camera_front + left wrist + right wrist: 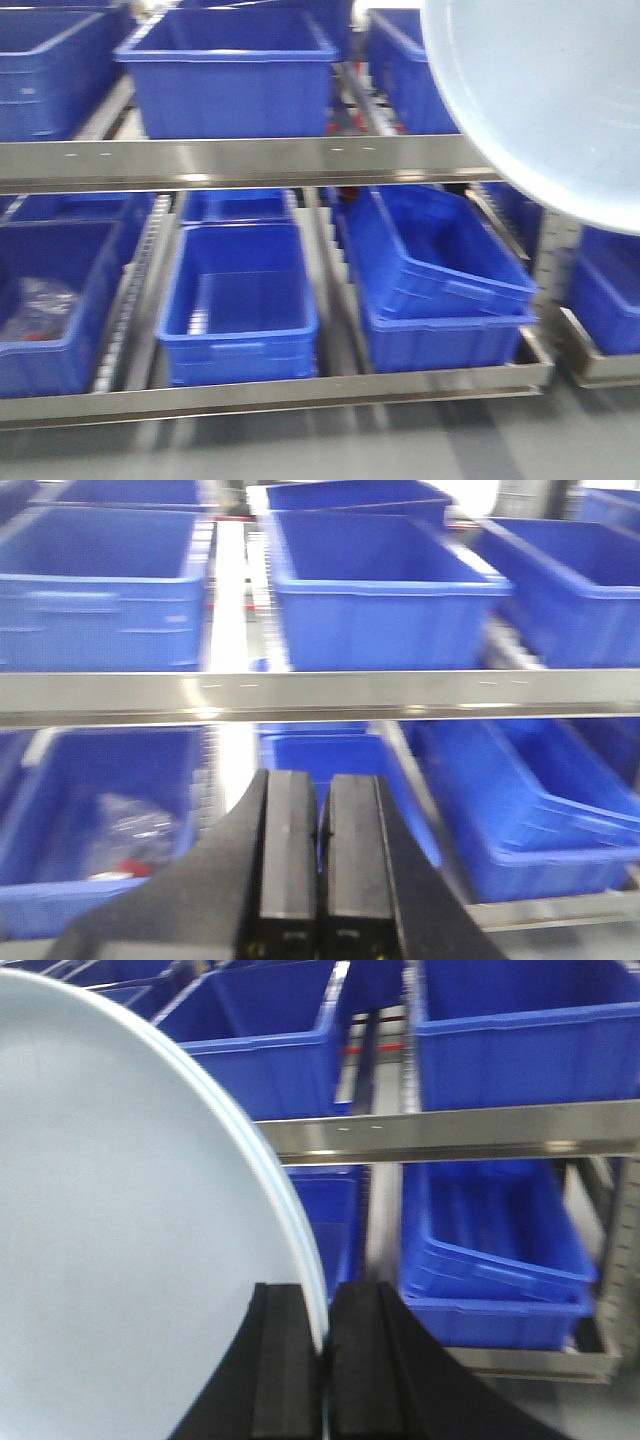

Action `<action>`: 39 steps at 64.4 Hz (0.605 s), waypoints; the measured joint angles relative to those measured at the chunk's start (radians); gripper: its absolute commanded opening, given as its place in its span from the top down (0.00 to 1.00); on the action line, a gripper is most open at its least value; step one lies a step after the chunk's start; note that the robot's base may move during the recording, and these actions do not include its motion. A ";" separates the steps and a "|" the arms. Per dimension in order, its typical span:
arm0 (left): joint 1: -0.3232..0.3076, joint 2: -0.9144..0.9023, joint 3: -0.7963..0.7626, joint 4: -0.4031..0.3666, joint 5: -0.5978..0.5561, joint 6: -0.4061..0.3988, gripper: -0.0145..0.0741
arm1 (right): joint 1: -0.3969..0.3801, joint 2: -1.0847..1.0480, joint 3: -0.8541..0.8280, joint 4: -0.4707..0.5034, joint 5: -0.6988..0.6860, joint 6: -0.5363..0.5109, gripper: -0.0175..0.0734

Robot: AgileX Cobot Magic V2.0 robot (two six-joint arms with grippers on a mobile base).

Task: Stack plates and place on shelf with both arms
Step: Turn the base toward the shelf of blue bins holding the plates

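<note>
R gripper (pixel 325 1370) clamped on plates (pixel 120 1210) rim, L gripper (pixel 322 880) fingers pressed together, empty, shelf (pixel 250 160) front rail ahead, blue crates (pixel 240 300) behind.

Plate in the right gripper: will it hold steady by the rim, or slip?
Probably stiff: the plate looks evenly round though the right gripper pinches only its rim. Its glossy face suggests it may slip. Held at one edge, it likely levers against the grip.

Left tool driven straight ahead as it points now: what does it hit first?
Probably the lower-tier blue crate, just under the shelf front rail; depth is unclear. The left tool is shut and empty.
</note>
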 measured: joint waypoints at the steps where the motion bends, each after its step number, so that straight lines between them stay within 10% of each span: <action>1: 0.000 0.000 0.000 0.000 0.000 0.000 0.75 | 0.000 0.000 0.000 0.000 0.000 0.000 0.75; 39: 0.000 0.000 0.000 0.000 0.000 0.000 0.75 | 0.000 0.000 0.000 0.000 0.000 0.000 0.75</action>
